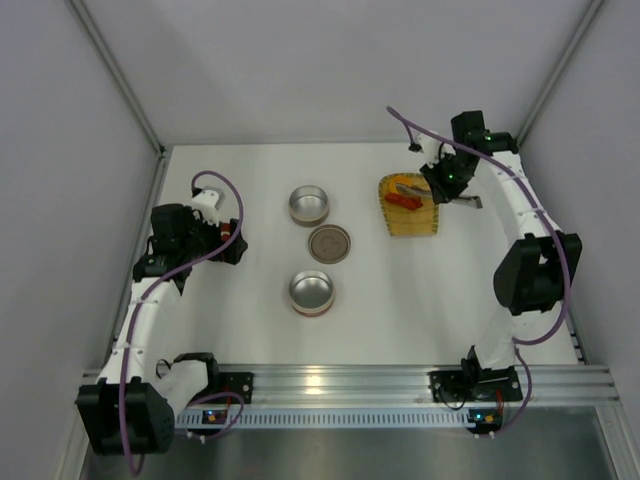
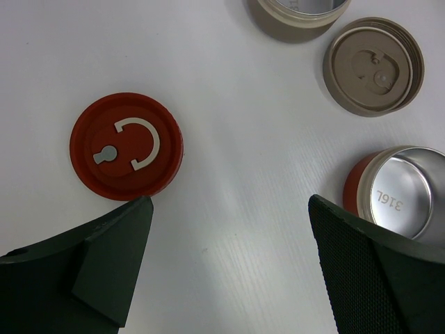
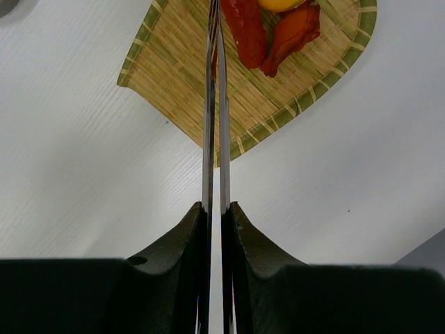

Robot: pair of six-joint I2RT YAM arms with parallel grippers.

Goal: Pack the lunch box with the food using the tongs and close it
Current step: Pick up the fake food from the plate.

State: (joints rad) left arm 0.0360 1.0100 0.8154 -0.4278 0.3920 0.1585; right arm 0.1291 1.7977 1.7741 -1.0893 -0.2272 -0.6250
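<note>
My right gripper [image 3: 215, 205] is shut on the slim silver tongs [image 3: 214, 104], squeezing their two arms almost together. The tongs reach over the woven yellow tray [image 3: 181, 83], and their tips leave the top edge of the right wrist view beside a red sausage piece [image 3: 245, 28]. A second red piece [image 3: 295, 31] and an orange-yellow piece [image 3: 278, 3] lie next to it. The lunch box stands in parts: a red-based steel tin [image 1: 311, 293], a brown-based tin [image 1: 308, 205] and a brown lid [image 1: 329, 243]. My left gripper [image 2: 229, 209] hangs open over bare table by the red lid [image 2: 126, 146].
The tray [image 1: 410, 205] lies at the back right, under the right gripper [image 1: 440, 188]. The left wrist view shows the red-based tin [image 2: 400, 191] close to the right finger and the brown lid [image 2: 374, 66] beyond it. Grey walls enclose the table on three sides.
</note>
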